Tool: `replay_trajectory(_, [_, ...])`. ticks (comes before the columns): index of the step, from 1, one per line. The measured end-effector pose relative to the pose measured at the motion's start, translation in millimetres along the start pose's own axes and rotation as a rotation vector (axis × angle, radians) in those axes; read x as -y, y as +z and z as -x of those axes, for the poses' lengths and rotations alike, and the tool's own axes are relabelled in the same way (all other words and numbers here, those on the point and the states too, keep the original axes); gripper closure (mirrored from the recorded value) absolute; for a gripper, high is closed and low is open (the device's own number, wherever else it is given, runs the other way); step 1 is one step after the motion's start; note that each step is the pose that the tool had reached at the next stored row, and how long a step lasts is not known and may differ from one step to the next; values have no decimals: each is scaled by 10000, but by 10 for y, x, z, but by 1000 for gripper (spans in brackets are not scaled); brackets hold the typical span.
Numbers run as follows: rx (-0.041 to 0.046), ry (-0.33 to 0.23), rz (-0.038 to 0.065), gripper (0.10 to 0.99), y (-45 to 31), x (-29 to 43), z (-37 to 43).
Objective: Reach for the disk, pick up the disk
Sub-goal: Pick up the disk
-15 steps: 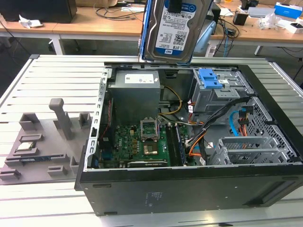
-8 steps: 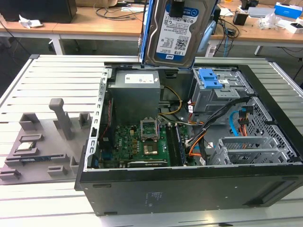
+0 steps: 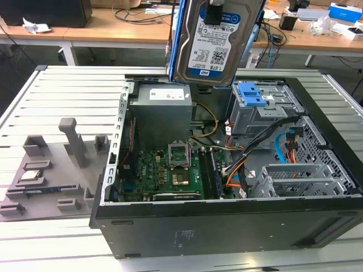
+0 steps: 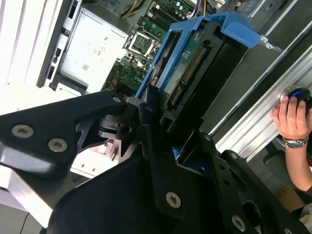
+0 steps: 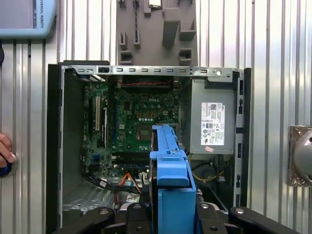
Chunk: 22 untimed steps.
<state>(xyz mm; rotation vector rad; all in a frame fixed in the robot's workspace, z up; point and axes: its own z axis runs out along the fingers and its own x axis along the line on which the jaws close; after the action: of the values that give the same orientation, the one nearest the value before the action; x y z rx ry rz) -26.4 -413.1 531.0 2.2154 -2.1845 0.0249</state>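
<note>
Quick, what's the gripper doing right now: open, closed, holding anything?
Gripper: closed on the flat silver metal disk with blue plastic bracket, held above the open black computer case.

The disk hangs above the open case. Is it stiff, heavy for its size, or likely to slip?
Probably stiff: the disk hangs straight and unbent, with a metal body. It is likely heavy for its size, being mostly metal. It might slip, since the pincer holds it near one end and its blue bracket looks like smooth plastic.
</note>
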Motion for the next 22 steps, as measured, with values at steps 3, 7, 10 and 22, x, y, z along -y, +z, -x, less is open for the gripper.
replay_trajectory(3, [0,0,0,725,4,-1,-68])
replay_trajectory(7, [0,0,0,725,9,-2,-146])
replay_trajectory(10, [0,1,0,725,12,-3,-200])
replay_trajectory(22, [1,1,0,725,24,-6,-422])
